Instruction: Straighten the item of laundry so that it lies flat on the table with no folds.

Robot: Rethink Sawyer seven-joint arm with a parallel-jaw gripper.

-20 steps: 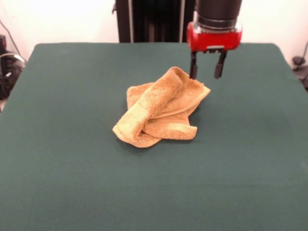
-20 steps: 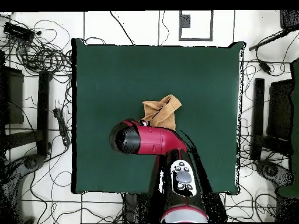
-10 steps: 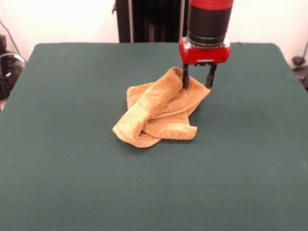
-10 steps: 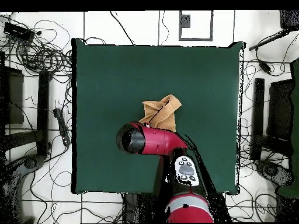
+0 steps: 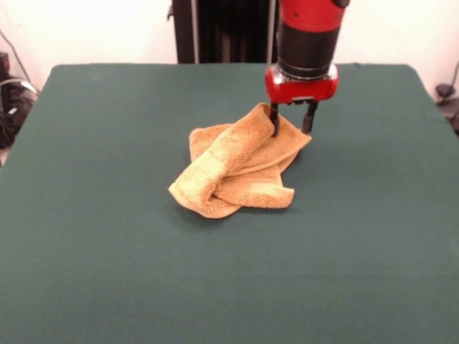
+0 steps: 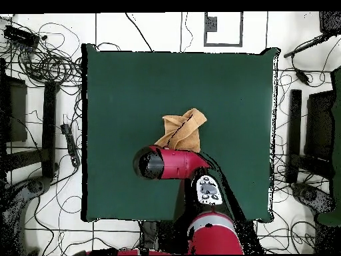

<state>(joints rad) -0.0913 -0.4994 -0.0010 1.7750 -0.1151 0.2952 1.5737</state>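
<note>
Front view has the towel [image 5: 237,168] sitting a bit toward the far edge of the tabletop [image 5: 107,272], roughly centered between the left and right edges. It's nowhere near flat: bunched into a crumpled heap, with one thick fold running diagonally across the top from the near-left end up toward the far-right corner, and another layer sticking out underneath along the near side. A paler flat band shows at the near-left end of that rolled fold.

Coming straight down from above is the red and black arm [image 5: 308,36], and its gripper [image 5: 290,120] is right at the towel's far-right corner. The two dark fingers [image 5: 274,120] point down and stand apart, not squeezed together. The left one in this view is touching or pressed into the raised cloth at that corner; the other hangs just beside the towel's edge, over the green surface. Can't really tell if any fabric is between them.

Overhead view agrees on placement: the towel [image 6: 182,131] sits near the middle of the tabletop [image 6: 120,80], and the arm [image 6: 174,164] covers the edge of it nearest the robot's base, so the fingers are hidden there. Loads of cables [image 6: 46,60] are sprawled on the floor around the table.
</note>
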